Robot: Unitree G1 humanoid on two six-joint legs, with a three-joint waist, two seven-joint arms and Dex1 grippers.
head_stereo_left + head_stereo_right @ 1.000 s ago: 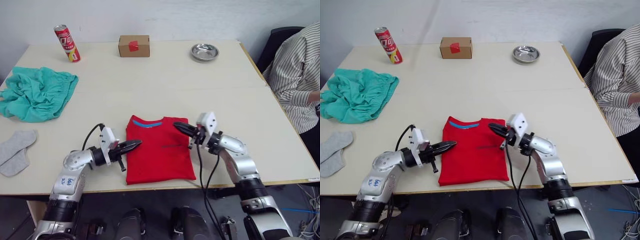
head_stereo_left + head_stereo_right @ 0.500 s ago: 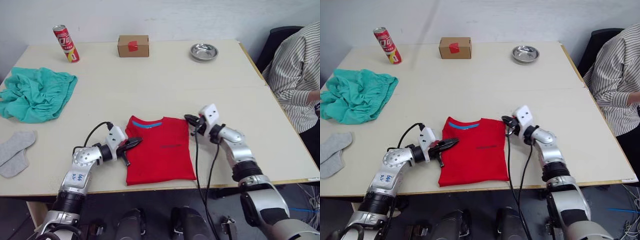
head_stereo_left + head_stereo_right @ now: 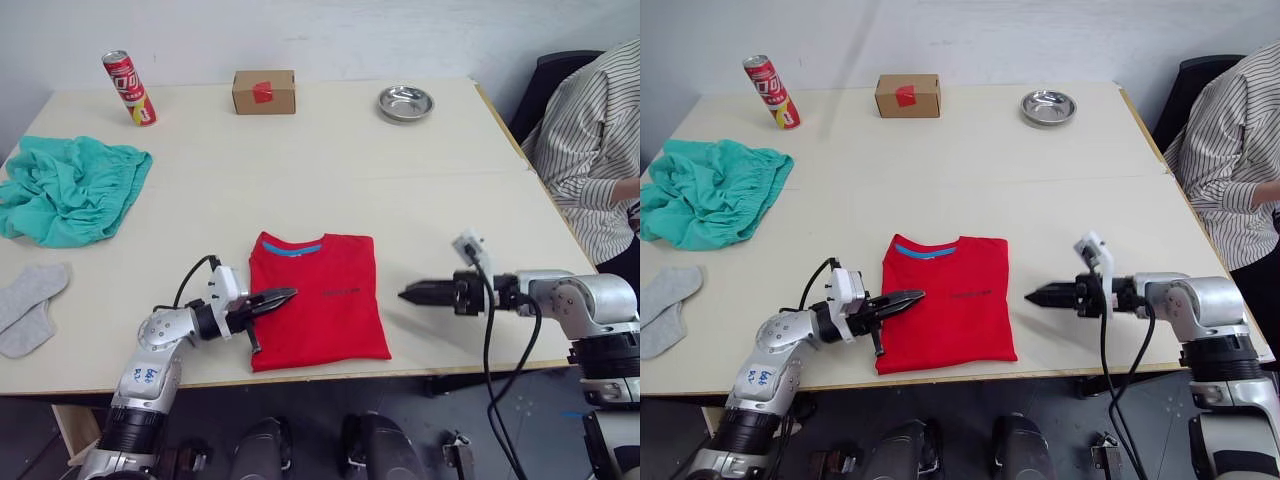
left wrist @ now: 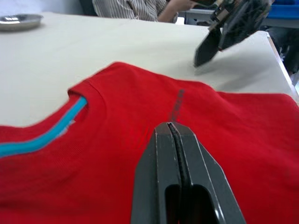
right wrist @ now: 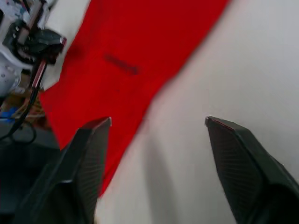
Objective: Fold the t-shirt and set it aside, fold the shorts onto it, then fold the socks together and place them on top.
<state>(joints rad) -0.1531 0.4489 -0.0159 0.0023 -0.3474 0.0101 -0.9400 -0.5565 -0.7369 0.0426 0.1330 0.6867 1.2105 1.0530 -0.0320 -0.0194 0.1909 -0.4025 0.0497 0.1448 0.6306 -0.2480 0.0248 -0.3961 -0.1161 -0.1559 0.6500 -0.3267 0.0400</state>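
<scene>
— What changed?
— My right gripper (image 3: 1032,296) has drawn back off the t-shirt (image 3: 948,310) onto bare desk (image 3: 1040,190), fingers spread.
— And the left gripper (image 3: 915,296)?
— Fingers pressed together, held a little above the shirt's left part. The shirt lies lengthwise toward me, nearer my left.

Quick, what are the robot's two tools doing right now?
Left tool: shut, empty, tips over the t-shirt.
Right tool: open, empty, above the table beside the t-shirt.
</scene>
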